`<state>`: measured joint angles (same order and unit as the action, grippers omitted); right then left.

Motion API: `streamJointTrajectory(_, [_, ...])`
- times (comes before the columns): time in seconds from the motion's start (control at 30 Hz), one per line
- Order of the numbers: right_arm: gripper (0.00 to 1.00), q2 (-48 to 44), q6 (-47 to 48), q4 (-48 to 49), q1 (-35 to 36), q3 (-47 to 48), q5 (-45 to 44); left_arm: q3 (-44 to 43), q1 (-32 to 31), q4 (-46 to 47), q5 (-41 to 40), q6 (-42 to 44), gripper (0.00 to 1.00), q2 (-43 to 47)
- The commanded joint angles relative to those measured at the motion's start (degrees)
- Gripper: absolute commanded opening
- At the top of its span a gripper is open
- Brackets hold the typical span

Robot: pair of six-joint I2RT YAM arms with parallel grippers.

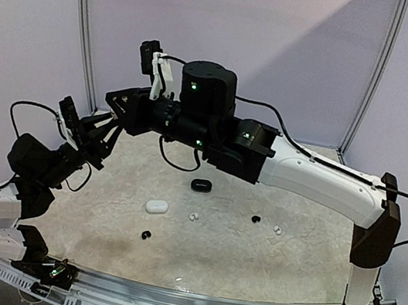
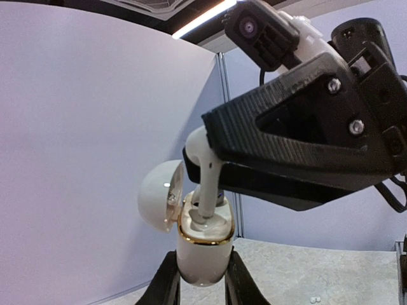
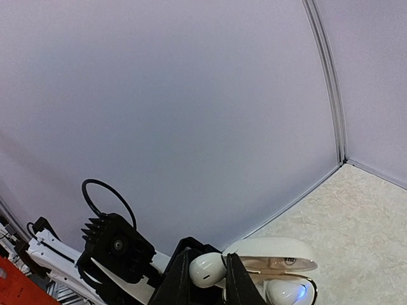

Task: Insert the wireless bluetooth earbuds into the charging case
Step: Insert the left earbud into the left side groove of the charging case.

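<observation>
One glossy white earbud (image 2: 208,190), pinched by right hand (image 3: 205,286), points stem-down into the open gold-rimmed white case (image 2: 202,244) left hand (image 2: 202,286) clamps.

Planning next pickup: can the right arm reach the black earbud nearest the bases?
Probably not yet: the right claw is shut on a white earbud at the charging case; the black earbud lies unobstructed.

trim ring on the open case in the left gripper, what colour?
Gold trim ring around the white charging case mouth; clearest in the left wrist view.
</observation>
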<state>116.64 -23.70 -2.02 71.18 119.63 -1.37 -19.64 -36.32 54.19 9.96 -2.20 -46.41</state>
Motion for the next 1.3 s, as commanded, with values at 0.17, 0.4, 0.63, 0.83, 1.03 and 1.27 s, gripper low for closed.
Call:
streamJointTrajectory(0.17, [0.0,0.3,-0.8,0.7,-0.7,-2.7,0.0,0.8,0.4,1.6,-0.1,-0.6,0.0,0.0])
streamJointTrajectory(0.4, [0.0,-0.7,-1.2,1.4,-0.9,-5.6,-1.3,0.9,0.4,1.6,0.1,-0.7,0.0,0.2])
streamJointTrajectory(0.63, [0.0,-2.1,-1.5,4.5,-1.1,-7.1,-2.1,0.8,0.4,1.4,0.4,-0.8,0.0,0.1])
streamJointTrajectory(0.83, [0.0,-2.8,-0.9,4.4,-1.1,-5.9,-2.2,0.9,0.4,1.1,0.6,-0.9,0.0,0.1])
streamJointTrajectory(1.03, [0.0,-3.0,0.5,3.2,-1.1,-3.4,-1.8,0.7,0.4,0.5,0.6,-1.1,0.0,0.0])
streamJointTrajectory(1.27, [0.0,-3.6,0.7,3.4,-1.1,-2.3,-1.4,0.7,0.5,0.1,0.6,-1.1,0.0,-0.1])
